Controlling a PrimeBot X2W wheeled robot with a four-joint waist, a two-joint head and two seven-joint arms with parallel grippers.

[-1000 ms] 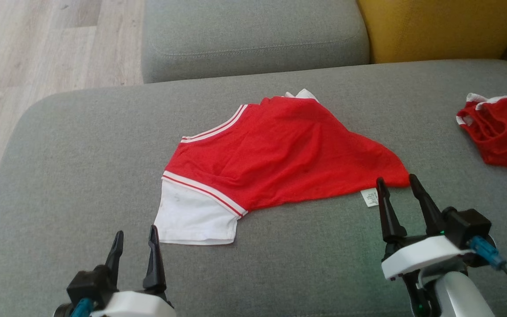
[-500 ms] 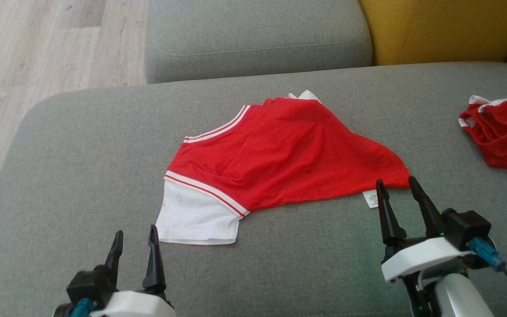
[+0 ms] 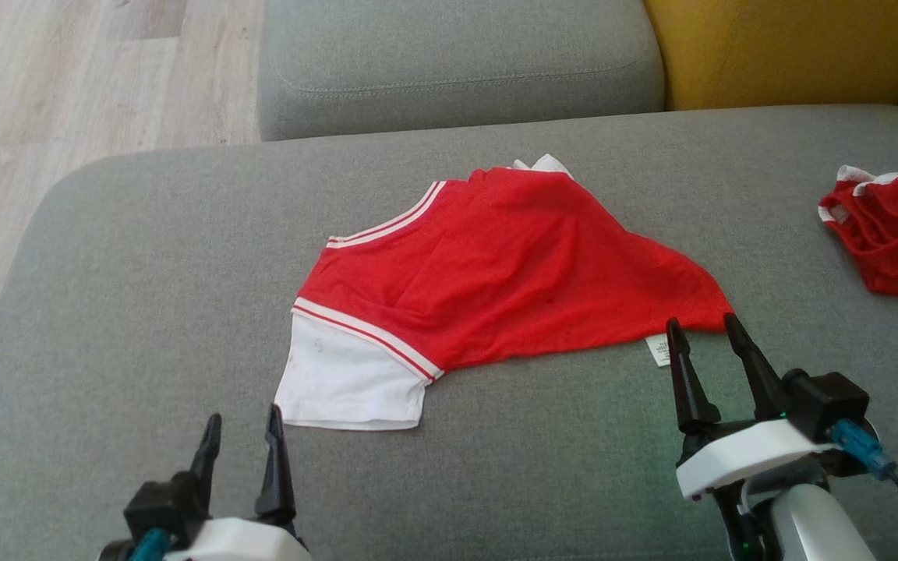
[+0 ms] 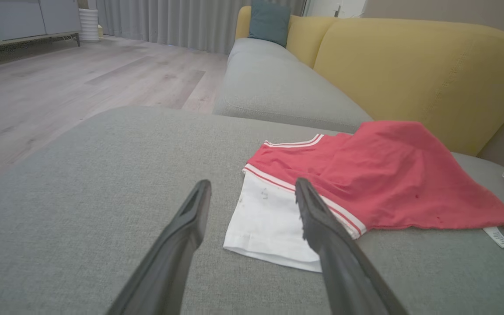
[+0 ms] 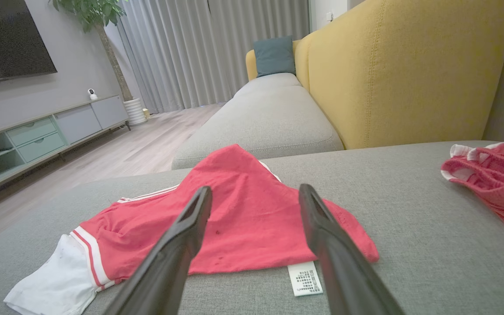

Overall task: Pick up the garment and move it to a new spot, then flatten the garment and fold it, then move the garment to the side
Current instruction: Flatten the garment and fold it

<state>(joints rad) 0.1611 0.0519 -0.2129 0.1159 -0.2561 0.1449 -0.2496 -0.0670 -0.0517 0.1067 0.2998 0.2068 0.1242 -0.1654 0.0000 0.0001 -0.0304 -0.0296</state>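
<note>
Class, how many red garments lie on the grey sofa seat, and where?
2. The red-and-white garment lies spread mid-seat; the crumpled red garment lies at the head view's right edge, partly cut off. Others may lie out of frame.

Red garment (image 3: pixel 496 265) spread on grey cushion (image 3: pixel 145 273). Right gripper (image 3: pixel 701 321) open, tips at its corner, tag (image 3: pixel 659 350) just left of them. Left gripper (image 3: pixel 242 417) open, tips just short of white sleeve (image 3: pixel 348 382).

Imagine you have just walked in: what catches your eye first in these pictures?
The red garment with its white sleeve lies spread mid-cushion on the grey sofa. The left gripper and right gripper, both open, hover by its near edge; a second red heap sits far right.
</note>
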